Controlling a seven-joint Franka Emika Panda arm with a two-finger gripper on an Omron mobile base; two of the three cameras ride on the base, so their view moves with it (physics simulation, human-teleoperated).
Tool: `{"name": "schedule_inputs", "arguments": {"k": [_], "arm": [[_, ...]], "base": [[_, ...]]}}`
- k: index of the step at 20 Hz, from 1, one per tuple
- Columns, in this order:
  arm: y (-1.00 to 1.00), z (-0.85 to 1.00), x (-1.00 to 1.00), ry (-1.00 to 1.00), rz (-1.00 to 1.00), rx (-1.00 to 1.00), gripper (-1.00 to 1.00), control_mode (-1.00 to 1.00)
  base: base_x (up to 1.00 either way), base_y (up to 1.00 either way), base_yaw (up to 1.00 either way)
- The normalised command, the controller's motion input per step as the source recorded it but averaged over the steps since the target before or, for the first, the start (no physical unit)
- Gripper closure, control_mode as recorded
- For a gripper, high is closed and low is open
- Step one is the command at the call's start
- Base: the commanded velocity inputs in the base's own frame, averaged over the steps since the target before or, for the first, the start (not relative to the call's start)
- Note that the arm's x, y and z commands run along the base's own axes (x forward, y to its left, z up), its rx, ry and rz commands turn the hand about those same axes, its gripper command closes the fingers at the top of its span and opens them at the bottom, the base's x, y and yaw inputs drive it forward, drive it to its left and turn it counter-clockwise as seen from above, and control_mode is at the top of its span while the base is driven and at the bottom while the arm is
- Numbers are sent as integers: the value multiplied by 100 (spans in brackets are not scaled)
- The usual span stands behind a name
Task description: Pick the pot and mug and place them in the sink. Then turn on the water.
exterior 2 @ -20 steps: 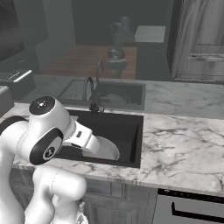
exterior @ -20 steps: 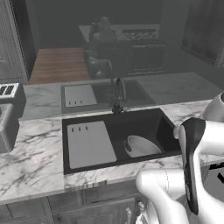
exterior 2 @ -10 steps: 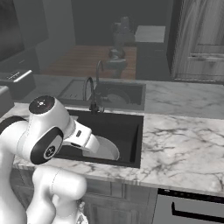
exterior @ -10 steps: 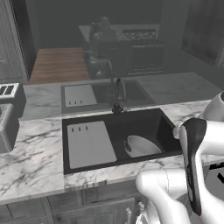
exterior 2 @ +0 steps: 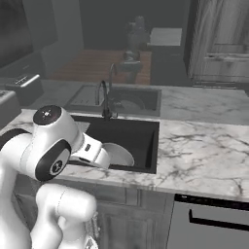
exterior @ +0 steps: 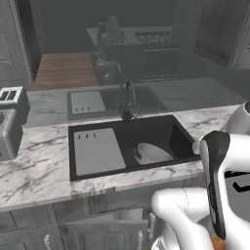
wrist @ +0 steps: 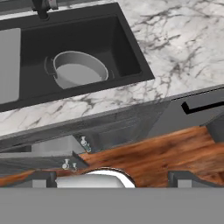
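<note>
The pot (wrist: 78, 70) is seen resting tilted on the floor of the sink (wrist: 127, 52), in its right part, beside the light grey drain panel (wrist: 8, 65) and in front of the faucet (exterior: 128, 100). The gripper (wrist: 112, 179) is held well outside the sink, low before the marble surface (wrist: 175, 48), its fingertips (wrist: 43, 178) spread wide apart on nothing.
</note>
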Motion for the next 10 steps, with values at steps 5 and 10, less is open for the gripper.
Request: {"name": "schedule_inputs", "arguments": {"k": [5, 10], "arm": [[0, 0, 0, 0, 0, 0, -100, 100], [0, 0, 0, 0, 0, 0, -100, 100]], "base": [[-100, -58, -39], [-18, -3, -89]]}}
